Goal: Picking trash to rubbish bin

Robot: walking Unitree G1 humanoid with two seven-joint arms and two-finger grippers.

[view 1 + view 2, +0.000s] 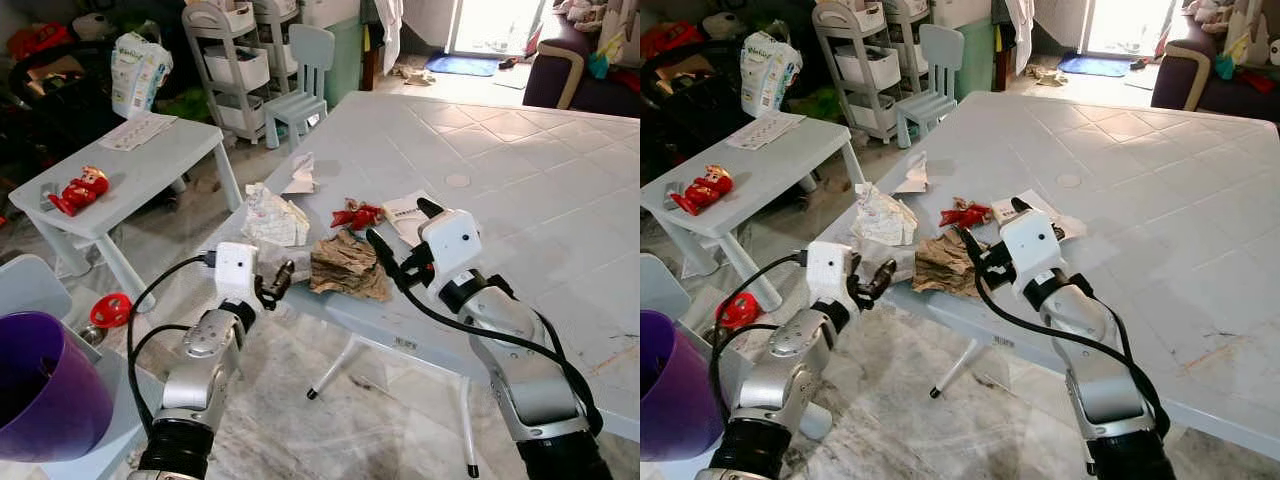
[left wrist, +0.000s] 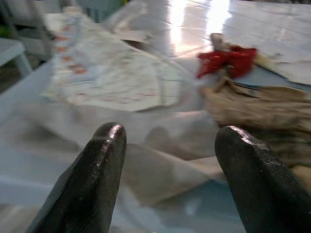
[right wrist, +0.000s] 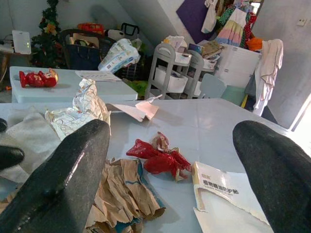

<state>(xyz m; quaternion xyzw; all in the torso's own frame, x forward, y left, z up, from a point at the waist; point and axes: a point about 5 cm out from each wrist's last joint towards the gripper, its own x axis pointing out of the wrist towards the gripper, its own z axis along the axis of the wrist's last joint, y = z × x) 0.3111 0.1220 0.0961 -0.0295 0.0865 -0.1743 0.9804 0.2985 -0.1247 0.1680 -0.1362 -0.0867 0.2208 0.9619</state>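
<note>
Cluttered room, pale grey plastic table [image 1: 520, 160]: crumpled brown paper [image 1: 345, 265], red wrapper [image 1: 356, 214], white crumpled paper [image 1: 275, 220] unpicked. Left gripper [image 1: 280, 280] at 9 o'clock of brown paper, right gripper [image 1: 400, 240] at 3; both wide, empty. Purple plastic bin [image 1: 45, 385] waits.

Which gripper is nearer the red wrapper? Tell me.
Right. The right gripper hangs just beside the red wrapper, to the right of the brown paper; the left gripper is at the table edge, farther off.

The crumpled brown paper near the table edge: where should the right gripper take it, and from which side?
Probably at the raised folds of the crumpled brown paper, coming from above. It lies flat and ragged at the table edge, offering no firm side. The right gripper, open, hovers to the right of it; the red wrapper lies just behind.
</note>
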